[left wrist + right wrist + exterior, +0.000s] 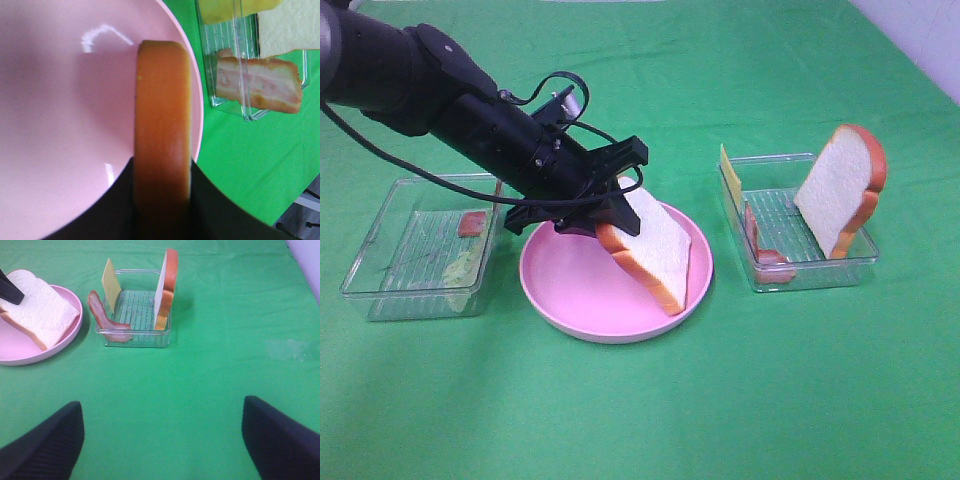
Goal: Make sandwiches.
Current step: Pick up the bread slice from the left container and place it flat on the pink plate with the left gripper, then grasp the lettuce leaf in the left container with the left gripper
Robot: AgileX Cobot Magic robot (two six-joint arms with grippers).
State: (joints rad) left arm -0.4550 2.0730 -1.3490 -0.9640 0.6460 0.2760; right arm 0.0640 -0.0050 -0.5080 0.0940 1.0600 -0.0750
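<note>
In the high view the left tool (605,205) comes in from 10 o'clock and is clamped on the crust end of a bread slice (655,245), one finger on each face. The slice hangs tilted over the pink plate (570,290). Its low end is down at the plate's 4 o'clock side, and its upper end is raised in the grip. The left wrist view looks straight along the slice's orange-brown crust, with dark fingers (220,215) on both sides. At 3 o'clock from the plate, a little apart from it, stands the right tray (820,270). A second bread slice (840,190) stands on edge in it, leaning toward the 3 o'clock wall. A yellow cheese square (730,172) stands against the 9 o'clock wall, and a bacon strip (760,250) is propped at the 8 o'clock corner. At 9 o'clock from the plate the left tray (380,270) holds pale lettuce (460,268) and a small red piece (472,223). The right tool (161,402) hangs over the bare green desk (770,400), its fingers spread wide with nothing between them.
</note>
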